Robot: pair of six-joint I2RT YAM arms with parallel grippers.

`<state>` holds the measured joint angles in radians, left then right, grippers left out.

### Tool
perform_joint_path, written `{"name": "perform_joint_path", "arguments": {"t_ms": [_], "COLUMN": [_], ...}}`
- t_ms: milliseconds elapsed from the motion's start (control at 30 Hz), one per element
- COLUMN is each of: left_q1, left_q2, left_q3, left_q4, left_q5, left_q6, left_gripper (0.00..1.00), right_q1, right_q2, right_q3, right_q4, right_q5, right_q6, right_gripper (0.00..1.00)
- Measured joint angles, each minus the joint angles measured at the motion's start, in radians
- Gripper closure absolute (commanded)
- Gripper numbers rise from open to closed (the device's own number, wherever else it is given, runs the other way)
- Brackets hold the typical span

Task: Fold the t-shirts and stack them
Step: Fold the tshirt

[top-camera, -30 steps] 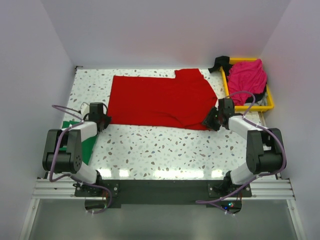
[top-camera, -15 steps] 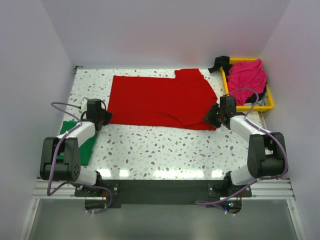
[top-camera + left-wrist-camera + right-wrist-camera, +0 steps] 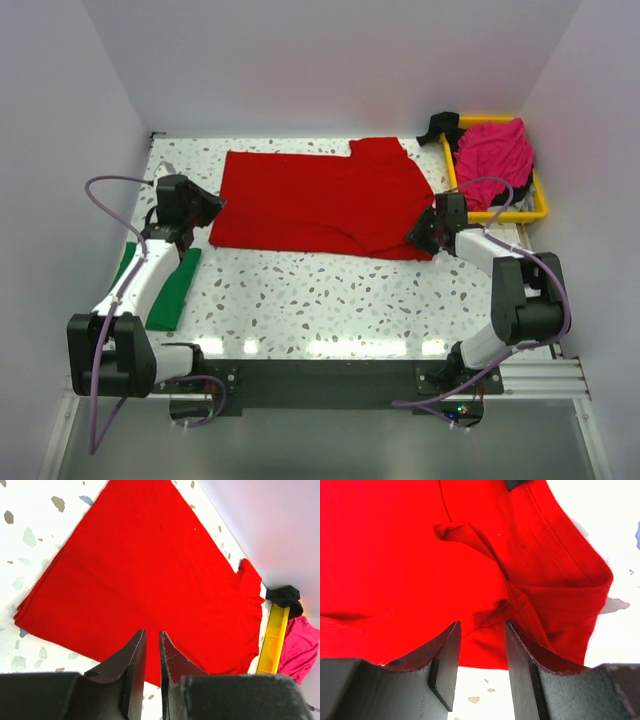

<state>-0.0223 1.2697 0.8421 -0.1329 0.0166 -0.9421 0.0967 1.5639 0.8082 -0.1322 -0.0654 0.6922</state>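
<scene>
One red t-shirt (image 3: pixel 315 205), one green t-shirt (image 3: pixel 172 290), one pink t-shirt (image 3: pixel 493 150), one tray (image 3: pixel 505 216)

The bright red cloth t-shirt (image 3: pixel 315 205) is one solid colour, unpatterned. Under it, the white flat tabletop (image 3: pixel 330 300) is flecked grey, green and brown. Left of the shirt, the green folded cloth t-shirt (image 3: pixel 172 290) is plain. Right of it, the magenta-pink crumpled cloth t-shirt (image 3: pixel 493 150) fills the yellow rectangular plastic tray (image 3: pixel 510 215).

Spread t-shirt (image 3: pixel 320 205) lies mid-table, folded t-shirt (image 3: pixel 172 290) at left, bundled t-shirt (image 3: pixel 492 150) in tray (image 3: pixel 535 212) at right.
</scene>
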Motion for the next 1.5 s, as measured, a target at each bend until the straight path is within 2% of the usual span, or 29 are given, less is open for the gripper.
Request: {"name": "perform_joint_path", "arguments": {"t_ms": [200, 333, 400, 500, 600, 800, 1500], "left_q1": [0.0, 0.0, 0.0, 0.0, 0.0, 0.0, 0.0], "left_q2": [-0.026, -0.026, -0.026, -0.026, -0.025, -0.017, 0.111], "left_q3": [0.003, 0.003, 0.003, 0.003, 0.003, 0.003, 0.003], "left_q4": [-0.021, -0.026, -0.027, -0.027, -0.027, -0.027, -0.018], "left_q5": [0.011, 0.017, 0.021, 0.025, 0.028, 0.035, 0.108], "left_q6": [0.023, 0.031, 0.038, 0.044, 0.045, 0.045, 0.068], "left_gripper": [0.79, 0.79, 0.79, 0.79, 0.79, 0.8, 0.81], "right_q1": [0.018, 0.034, 0.043, 0.054, 0.061, 0.071, 0.078], "right_q2": [0.018, 0.04, 0.052, 0.064, 0.071, 0.099, 0.363], "right_q3": [0.001, 0.014, 0.025, 0.037, 0.05, 0.1, 0.453], "right_q4": [0.02, 0.022, 0.022, 0.024, 0.025, 0.025, 0.006], "right_q5": [0.014, 0.025, 0.027, 0.029, 0.031, 0.031, 0.031], "right_q6": [0.007, 0.01, 0.012, 0.014, 0.02, 0.025, 0.054], "right_gripper": [0.57, 0.62, 0.66, 0.78, 0.87, 0.97, 1.0]}}
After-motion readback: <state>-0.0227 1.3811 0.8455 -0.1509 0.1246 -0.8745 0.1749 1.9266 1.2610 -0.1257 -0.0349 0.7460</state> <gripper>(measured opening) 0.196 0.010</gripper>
